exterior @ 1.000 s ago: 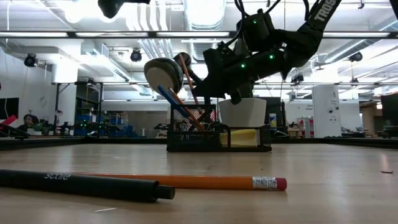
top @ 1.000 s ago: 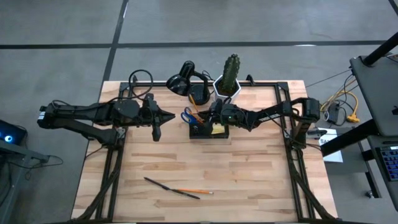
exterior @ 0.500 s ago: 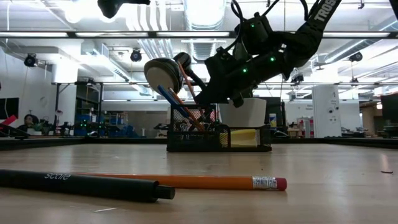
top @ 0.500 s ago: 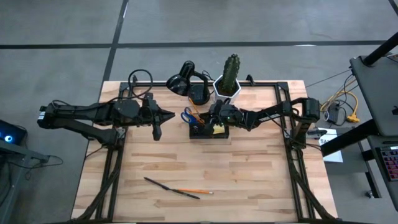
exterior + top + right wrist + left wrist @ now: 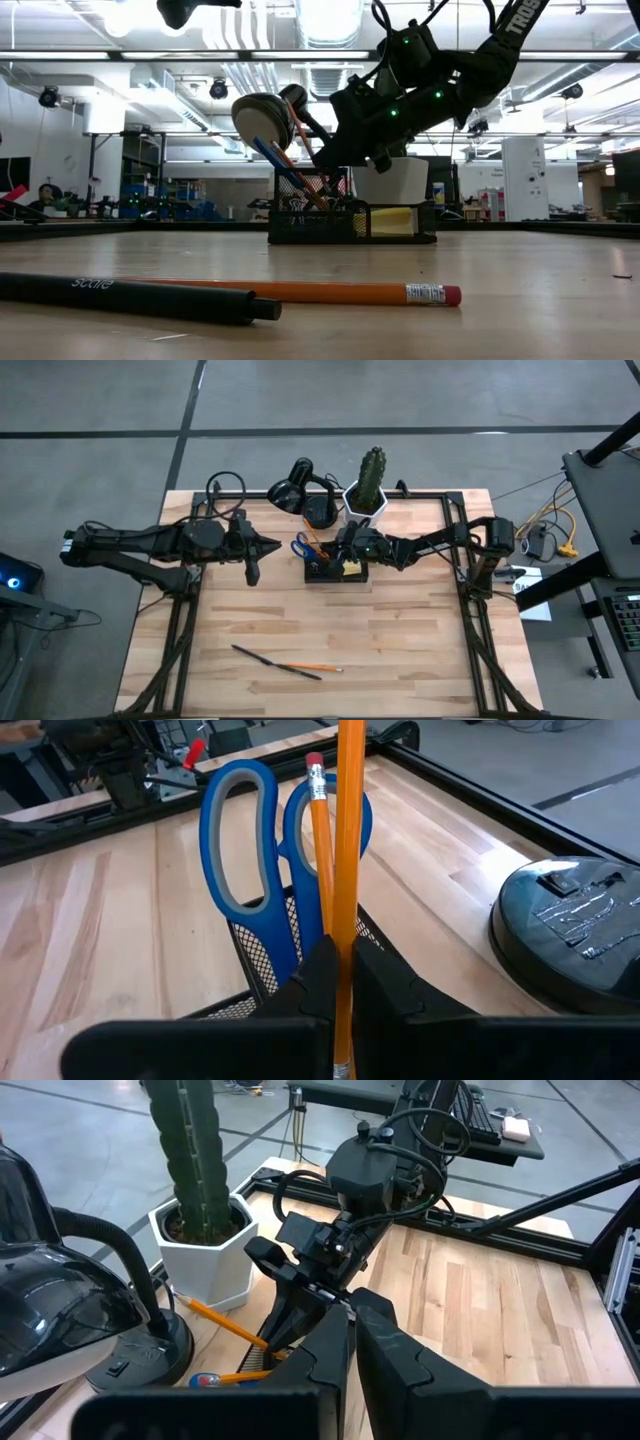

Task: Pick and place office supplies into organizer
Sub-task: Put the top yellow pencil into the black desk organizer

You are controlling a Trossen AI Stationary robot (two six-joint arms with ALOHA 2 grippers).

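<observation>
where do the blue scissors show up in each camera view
High view: scissors at the organizer's left end, picture centre.
Low view: blue handles slanting up out of the organizer, centre.
Left wrist view: only a blue bit at the bottom edge, likely the handle.
Right wrist view: handles upper centre, beside the pencil in the right claw.
Shared landmark: the organizer.

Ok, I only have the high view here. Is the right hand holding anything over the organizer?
Observer: Yes. The right hand is shut on an orange pencil, held upright.
Operator: What's already standing in there?
Observer: Blue-handled scissors and a second pencil, eraser up, in the mesh organizer.
Operator: And the left hand?
Observer: The left hand is shut with nothing in it.
</observation>
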